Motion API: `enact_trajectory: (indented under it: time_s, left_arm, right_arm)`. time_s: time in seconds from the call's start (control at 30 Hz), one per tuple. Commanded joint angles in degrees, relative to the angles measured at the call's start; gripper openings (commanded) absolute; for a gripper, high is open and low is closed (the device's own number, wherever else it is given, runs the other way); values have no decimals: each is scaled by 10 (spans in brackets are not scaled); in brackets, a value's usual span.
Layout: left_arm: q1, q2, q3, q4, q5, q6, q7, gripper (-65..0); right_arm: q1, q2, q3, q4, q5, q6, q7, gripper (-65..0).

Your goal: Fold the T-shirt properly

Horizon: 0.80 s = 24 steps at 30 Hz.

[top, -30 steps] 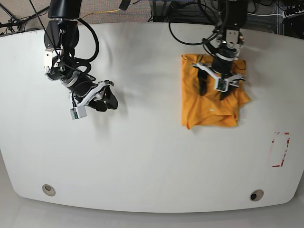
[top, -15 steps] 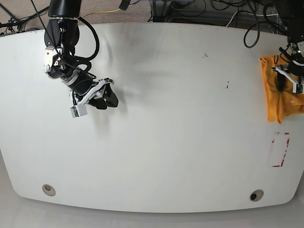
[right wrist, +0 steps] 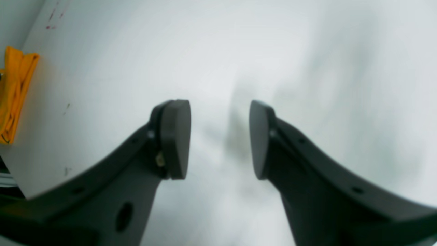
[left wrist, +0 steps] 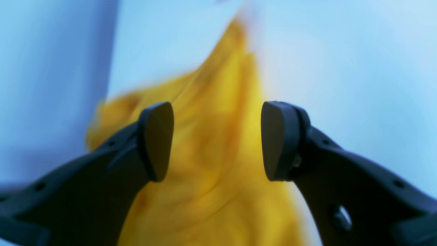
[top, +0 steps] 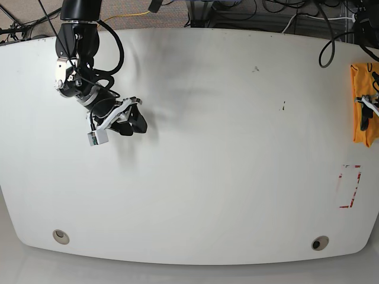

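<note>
Left wrist view badly smeared by blur; cloth shows only as an orange-yellow mass, no script, heart or label legible. Base view cuts the T-shirt (top: 362, 106) at the frame's right edge, so only a narrow folded strip shows, lying at the far right side of the white table (top: 207, 148). Left gripper (top: 368, 110) also half out of frame there, a white and black bit over the cloth; its fingers too small to read in that view.

Left gripper (left wrist: 216, 140) from its own camera: jaws spread wide, both dark pads (left wrist: 157, 140) bare, nothing pinched between them. The T-shirt (left wrist: 211, 164) fills the gap behind the pads (whether the pads touch the fabric cannot be told through the blur).

Right gripper (right wrist: 220, 138): jaws parted to a moderate gap, holding nothing, bare table (right wrist: 239, 51) behind. The T-shirt (right wrist: 13, 92) appears as a small folded edge at the far left of this view, well apart. In base view the right gripper (top: 131, 121) hangs over the table's left part, clear of the cloth.

Red-marked rectangle (top: 349, 186) on the table below the T-shirt, near the right edge.
</note>
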Motion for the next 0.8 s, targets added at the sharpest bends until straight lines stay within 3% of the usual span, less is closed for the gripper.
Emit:
enact_trajectory:
  time_s: [0.0,0.1,0.23,0.37,0.47,0.6,0.77]
  left_arm:
    - [-4,14,-5,77,-2,13,-1,-278]
    - [-4,81,-6,145,38,37,-2,-278]
    - [-7,186,-3,208,102,47,-14,-278]
    - [-6,273,9,210,142,49,-115,-278]
    - [3,306,34,184,168,50,-195,-278]
    - [54,342,70,182,214,87,-256,-278]
    - [151,350,114,221,229,119,-261,-279]
  right_arm:
    - [9,8,2,12,-4,5,15,-380]
    - [8,8,3,25,-68,5,26,-380]
    - [-16,0,3,43,-207,5,120,-380]
    - [-51,-33,7,40,-348,5,269,-377]
    - [-81,-45,11,32,-421,5,348,-376]
    - [-138,-61,58,35,-421,5,390,-374]
    - [-225,-59,70,41,-385,6,418,-374]
